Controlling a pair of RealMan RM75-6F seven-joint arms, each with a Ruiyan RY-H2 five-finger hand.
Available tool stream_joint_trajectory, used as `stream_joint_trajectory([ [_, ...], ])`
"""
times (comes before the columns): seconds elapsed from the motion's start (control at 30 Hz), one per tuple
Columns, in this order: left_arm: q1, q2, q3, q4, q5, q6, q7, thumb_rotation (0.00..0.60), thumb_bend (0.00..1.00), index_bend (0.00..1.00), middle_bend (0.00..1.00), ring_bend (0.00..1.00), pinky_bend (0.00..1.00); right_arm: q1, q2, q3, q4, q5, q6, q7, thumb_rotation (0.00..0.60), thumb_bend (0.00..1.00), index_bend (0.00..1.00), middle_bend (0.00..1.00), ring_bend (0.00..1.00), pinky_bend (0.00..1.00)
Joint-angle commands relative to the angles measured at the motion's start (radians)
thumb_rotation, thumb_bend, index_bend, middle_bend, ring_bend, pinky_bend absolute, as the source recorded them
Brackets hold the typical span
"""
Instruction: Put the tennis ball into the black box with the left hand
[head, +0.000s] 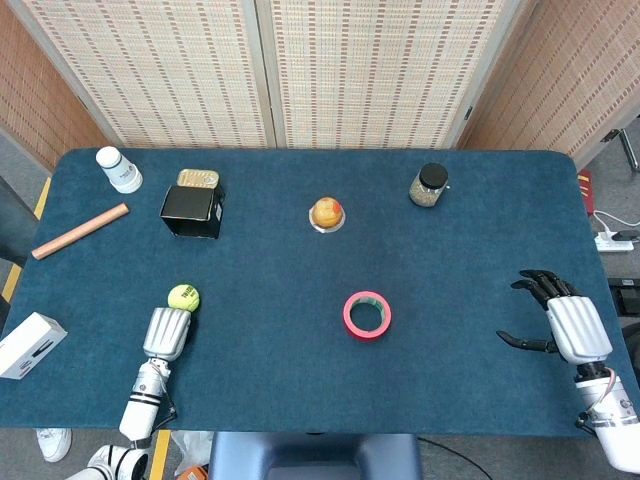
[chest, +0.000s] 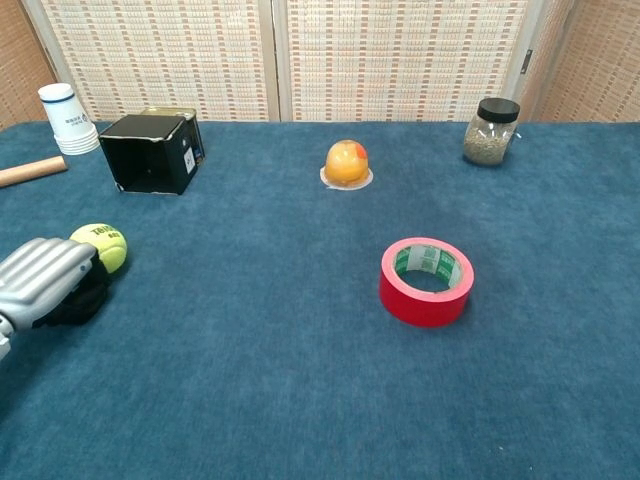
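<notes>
Left hand (head: 167, 332), fingers curled behind the tennis ball (head: 183, 296), pushed it over the table; the black box (head: 192, 210) waited at twelve o'clock. Rolling the ball straight in through its open front looked possible. Right hand (head: 565, 325) idled, fingers spread.

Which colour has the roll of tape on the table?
The roll of tape is red outside, with a greenish-white inner side. The chest view shows it best.

tennis ball (head: 183, 296) touching left hand (head: 166, 333), black box (head: 192, 210) beyond
</notes>
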Motion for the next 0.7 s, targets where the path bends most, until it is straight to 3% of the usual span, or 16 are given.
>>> stream_joint_trajectory([
  [0.03, -0.026, -0.003, -0.020, -0.008, -0.017, -0.017, 0.004, 0.600, 0.72, 1.00, 1.00, 1.00, 1.00, 0.003, -0.002, 0.004, 0.002, 0.009, -0.008, -0.004, 0.527, 0.00, 0.31, 0.18, 0.15, 0.26],
  [0.4, -0.084, -0.016, -0.066, -0.053, -0.089, -0.089, 0.056, 0.600, 0.72, 1.00, 1.00, 1.00, 1.00, 0.012, -0.006, 0.016, 0.012, 0.038, -0.031, -0.006, 0.528, 0.00, 0.31, 0.18, 0.15, 0.26],
  [0.7, -0.079, -0.018, -0.063, -0.128, -0.114, -0.081, 0.090, 0.600, 0.72, 1.00, 1.00, 1.00, 1.00, 0.021, -0.012, 0.018, 0.015, 0.048, -0.050, -0.016, 0.528, 0.00, 0.31, 0.19, 0.15, 0.26],
])
